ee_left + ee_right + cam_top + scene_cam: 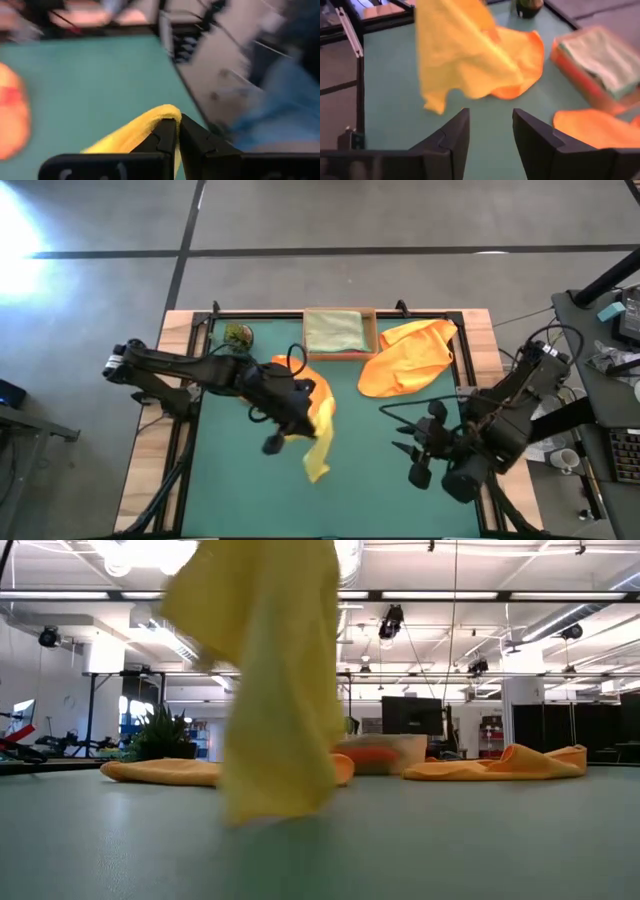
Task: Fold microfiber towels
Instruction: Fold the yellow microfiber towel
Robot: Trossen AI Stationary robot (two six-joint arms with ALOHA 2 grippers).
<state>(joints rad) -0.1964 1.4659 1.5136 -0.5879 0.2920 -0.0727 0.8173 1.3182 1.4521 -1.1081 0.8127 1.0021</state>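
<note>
Centre of the high view: left gripper (283,423) pinches a yellow towel (320,435), dangling. Low view, towel left of centre. Right wrist view: right gripper (491,131) gapes empty; it should catch the hanging corner squarely.

The floor (400,220) is smooth grey, with dark lines crossing it. A bright patch of light (25,225) shines at 10 o'clock in the high view. A cluttered desk (620,380) sits at 3 o'clock. The tabletop (150,440) has pale wood edges. In the low view, the room behind is big, with a white ceiling (480,580) and long lights. A leafy plant (160,735) stands at 9 o'clock, and a dark screen (412,715) just right of centre.
</note>
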